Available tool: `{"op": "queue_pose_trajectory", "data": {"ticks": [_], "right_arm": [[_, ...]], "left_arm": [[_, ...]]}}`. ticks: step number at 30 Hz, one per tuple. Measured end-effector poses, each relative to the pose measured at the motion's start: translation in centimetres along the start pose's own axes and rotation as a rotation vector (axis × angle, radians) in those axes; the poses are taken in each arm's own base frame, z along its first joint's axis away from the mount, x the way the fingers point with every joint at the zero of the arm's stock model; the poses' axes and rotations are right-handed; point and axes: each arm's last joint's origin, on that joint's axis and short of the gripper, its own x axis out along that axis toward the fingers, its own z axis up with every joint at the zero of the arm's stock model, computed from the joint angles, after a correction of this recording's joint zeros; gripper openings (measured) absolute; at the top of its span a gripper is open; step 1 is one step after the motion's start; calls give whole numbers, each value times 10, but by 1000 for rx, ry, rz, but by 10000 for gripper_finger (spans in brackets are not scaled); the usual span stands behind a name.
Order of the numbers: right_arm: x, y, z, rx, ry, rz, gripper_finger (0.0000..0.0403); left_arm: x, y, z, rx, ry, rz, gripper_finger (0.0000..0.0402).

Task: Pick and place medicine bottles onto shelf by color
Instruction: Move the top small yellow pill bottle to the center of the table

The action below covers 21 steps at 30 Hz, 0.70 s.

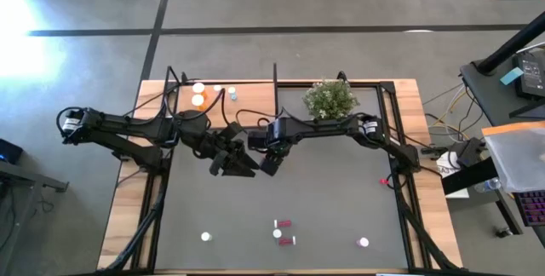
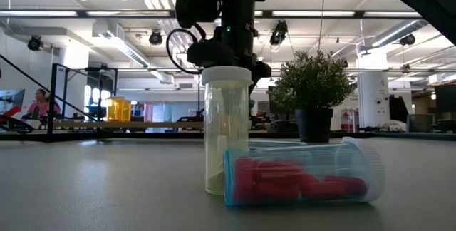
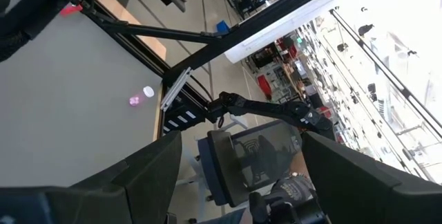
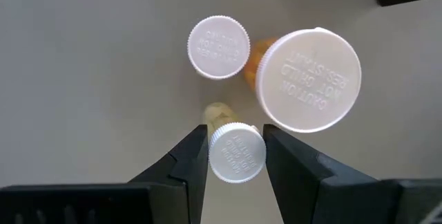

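Middle of the desk (image 1: 332, 182): we see bare mat between the arms and the near bottles.
Centre: the left gripper (image 1: 241, 163) and right gripper (image 1: 271, 162) crowd close together.
Right gripper's jaws: a small yellow bottle (image 4: 235, 149) fills the gap; a white-capped bottle (image 4: 219, 46) and large orange bottle (image 4: 308, 79) stand just beyond.
Far side: the plant (image 1: 330, 99) blocks the way.
Near edge: red bottles (image 1: 284, 232) lie clustered.

Three white-capped bottles clustered on grey mat under right wrist camera: large orange bottle (image 4: 307, 79), small bottle (image 4: 219, 46) beside it, small yellow bottle (image 4: 236, 151) upright. Near low camera: clear yellowish bottle (image 2: 226, 127) upright, red-filled bottle (image 2: 303, 172) on its side, touching it. Orange bottles stood on shelf (image 1: 183, 99), far left corner. Others scattered along near edge.
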Motion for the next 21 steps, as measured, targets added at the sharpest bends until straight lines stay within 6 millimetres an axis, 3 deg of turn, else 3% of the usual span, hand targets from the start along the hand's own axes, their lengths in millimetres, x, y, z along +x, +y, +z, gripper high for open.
{"op": "queue_pose_trajectory", "data": {"ticks": [21], "right_arm": [[0,9,-5,-42,-5,5,123]], "left_arm": [[0,0,0,0,0,0,283]]}}
